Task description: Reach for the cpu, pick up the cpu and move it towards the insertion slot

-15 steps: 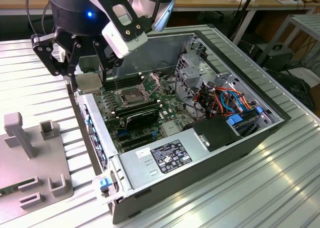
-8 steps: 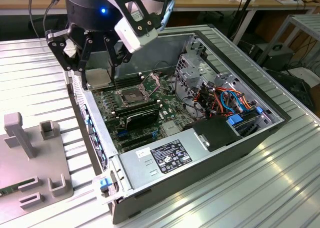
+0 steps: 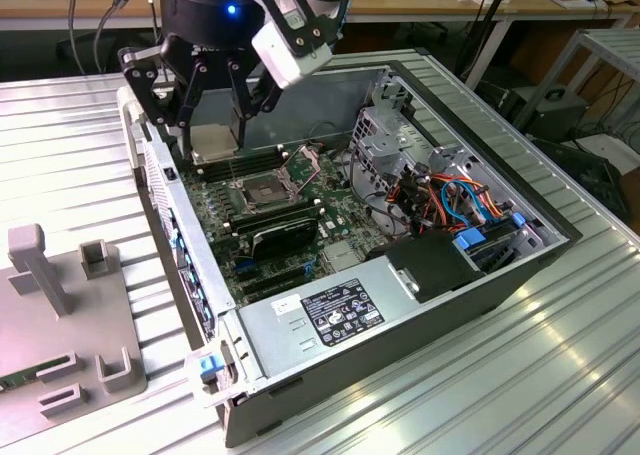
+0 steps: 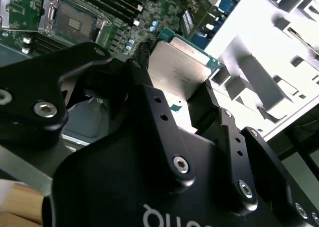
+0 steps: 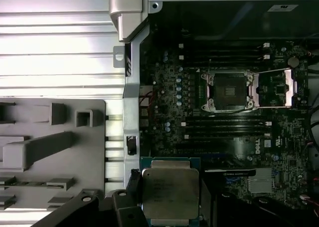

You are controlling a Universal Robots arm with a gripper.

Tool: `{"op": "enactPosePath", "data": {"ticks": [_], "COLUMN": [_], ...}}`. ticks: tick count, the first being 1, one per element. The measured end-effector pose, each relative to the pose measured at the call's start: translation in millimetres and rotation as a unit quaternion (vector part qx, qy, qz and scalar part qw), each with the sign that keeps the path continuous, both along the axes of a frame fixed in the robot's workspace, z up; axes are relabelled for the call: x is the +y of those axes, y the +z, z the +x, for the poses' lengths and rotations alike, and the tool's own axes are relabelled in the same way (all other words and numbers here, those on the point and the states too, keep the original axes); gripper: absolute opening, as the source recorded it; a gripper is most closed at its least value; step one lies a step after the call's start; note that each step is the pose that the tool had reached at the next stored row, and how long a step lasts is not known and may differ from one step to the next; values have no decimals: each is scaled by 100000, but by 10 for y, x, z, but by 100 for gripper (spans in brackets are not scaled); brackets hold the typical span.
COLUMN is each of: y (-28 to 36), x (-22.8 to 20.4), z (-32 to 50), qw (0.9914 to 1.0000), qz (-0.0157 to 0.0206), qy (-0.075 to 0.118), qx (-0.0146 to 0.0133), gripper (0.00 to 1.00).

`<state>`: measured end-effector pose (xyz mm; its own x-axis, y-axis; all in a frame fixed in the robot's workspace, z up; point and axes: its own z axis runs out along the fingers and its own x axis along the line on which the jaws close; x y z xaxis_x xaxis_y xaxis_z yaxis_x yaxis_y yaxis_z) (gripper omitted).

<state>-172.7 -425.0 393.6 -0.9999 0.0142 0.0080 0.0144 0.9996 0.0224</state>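
The cpu [image 3: 214, 141] is a flat square chip with a tan-silver face and a green rim. It hangs above the back left corner of the open computer case. My gripper [image 3: 213, 143] is shut on the cpu, one black finger on each side. Both wrist views show the cpu [image 5: 169, 189] [image 4: 180, 70] between the fingers [image 4: 142, 75]. The insertion slot [image 3: 262, 188] [image 5: 228, 90] [image 4: 75, 23] is a metal-framed socket on the motherboard. Its latch frame [image 3: 305, 160] is swung open. The slot lies a short way from the held chip, toward the exterior view's right and nearer the camera.
A grey fixture plate [image 3: 60, 305] with raised blocks lies on the ribbed table at the exterior view's left. Inside the case are long black memory slots [image 3: 250, 163], a black finned card [image 3: 285, 237], a power supply [image 3: 340, 310], a drive cage [image 3: 400, 135] and coloured cables [image 3: 455, 200].
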Motion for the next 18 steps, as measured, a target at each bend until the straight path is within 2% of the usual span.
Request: {"op": "enactPosePath", "data": {"ticks": [9, 13, 18], "y": [-2, -4, -5], "x": [86, 161, 219], "z": [192, 338, 463], "qw": [100000, 100000, 100000], "qz": [4, 0, -1], "qy": [-2, -5, -1], "qx": [-1, 2, 4], "gripper": [55, 55, 55]}}
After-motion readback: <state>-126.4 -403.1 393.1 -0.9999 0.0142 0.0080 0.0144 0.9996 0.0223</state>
